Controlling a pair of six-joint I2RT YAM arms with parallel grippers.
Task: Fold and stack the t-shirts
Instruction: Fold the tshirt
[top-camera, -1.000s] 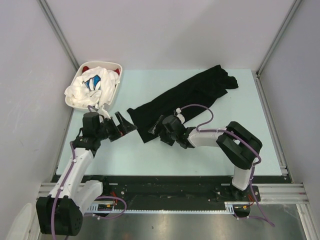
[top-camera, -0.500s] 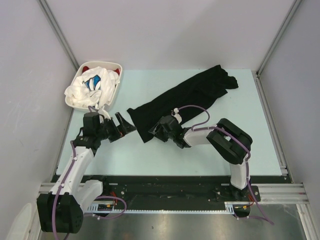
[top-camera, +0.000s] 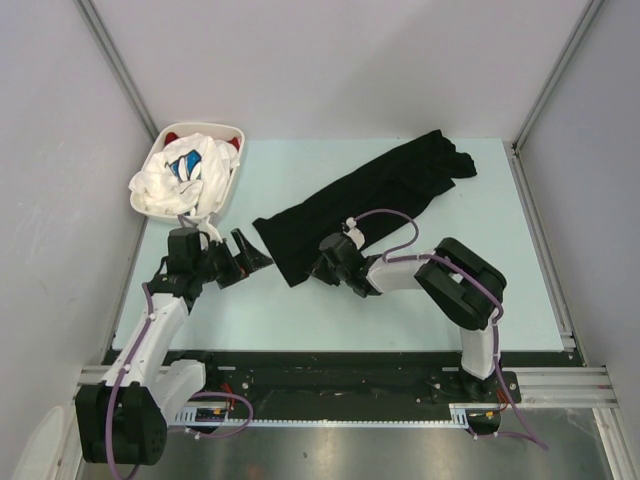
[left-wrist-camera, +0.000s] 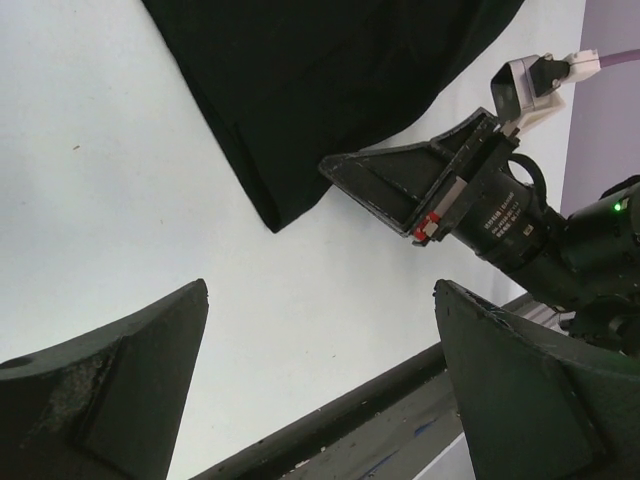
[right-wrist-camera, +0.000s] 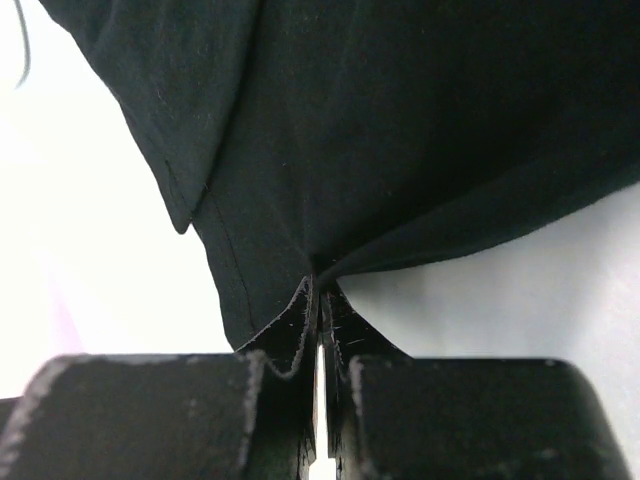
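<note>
A large black t-shirt (top-camera: 385, 185) lies stretched diagonally over the pale table, from the middle toward the back right. My right gripper (top-camera: 322, 268) is shut on the shirt's near lower edge. In the right wrist view the fingertips (right-wrist-camera: 320, 290) pinch a fold of the black cloth (right-wrist-camera: 400, 130). My left gripper (top-camera: 252, 255) stands open just left of the shirt's corner, holding nothing. The left wrist view shows its open gripper (left-wrist-camera: 320, 290) over bare table, the black shirt (left-wrist-camera: 330, 90) beyond it. A white t-shirt with blue print (top-camera: 180, 172) and a red one (top-camera: 172, 134) sit in the basket.
A white oval basket (top-camera: 236, 165) stands at the table's back left corner, cloth spilling over its near rim. Grey walls close in both sides and the back. A black rail (top-camera: 330, 365) runs along the table's near edge. The right gripper (left-wrist-camera: 400, 185) shows in the left wrist view.
My right gripper has gone from open to shut on the black t-shirt's edge. The left arm has barely moved.
</note>
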